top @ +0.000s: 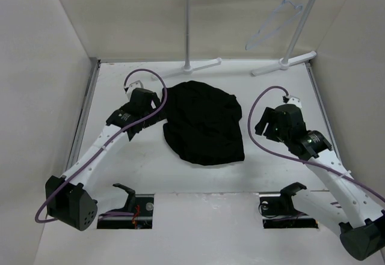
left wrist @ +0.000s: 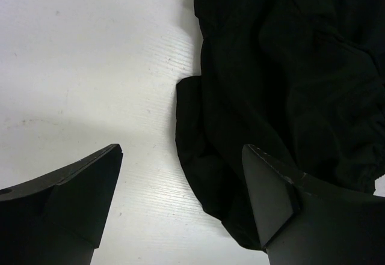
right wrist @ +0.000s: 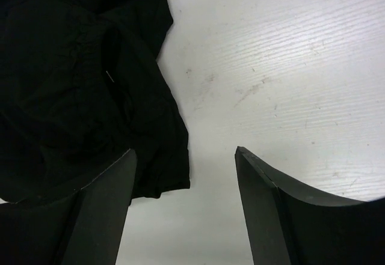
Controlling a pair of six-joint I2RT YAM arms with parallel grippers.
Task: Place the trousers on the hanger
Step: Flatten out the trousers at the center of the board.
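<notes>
The black trousers [top: 204,121] lie crumpled in a heap on the white table, mid-table. The thin pale hanger [top: 274,21] hangs by its hook from the rack bar at the back right. My left gripper [top: 157,110] is open and empty at the heap's left edge; in the left wrist view [left wrist: 180,187] its right finger overlaps the cloth [left wrist: 283,85]. My right gripper [top: 260,121] is open and empty just right of the heap; in the right wrist view [right wrist: 183,199] the cloth [right wrist: 78,79] lies at its left finger.
A white clothes rack [top: 188,30] with two poles and flat feet stands at the back of the table. White walls close in left, right and behind. Two cut-outs [top: 126,211] sit in the near table edge by the arm bases.
</notes>
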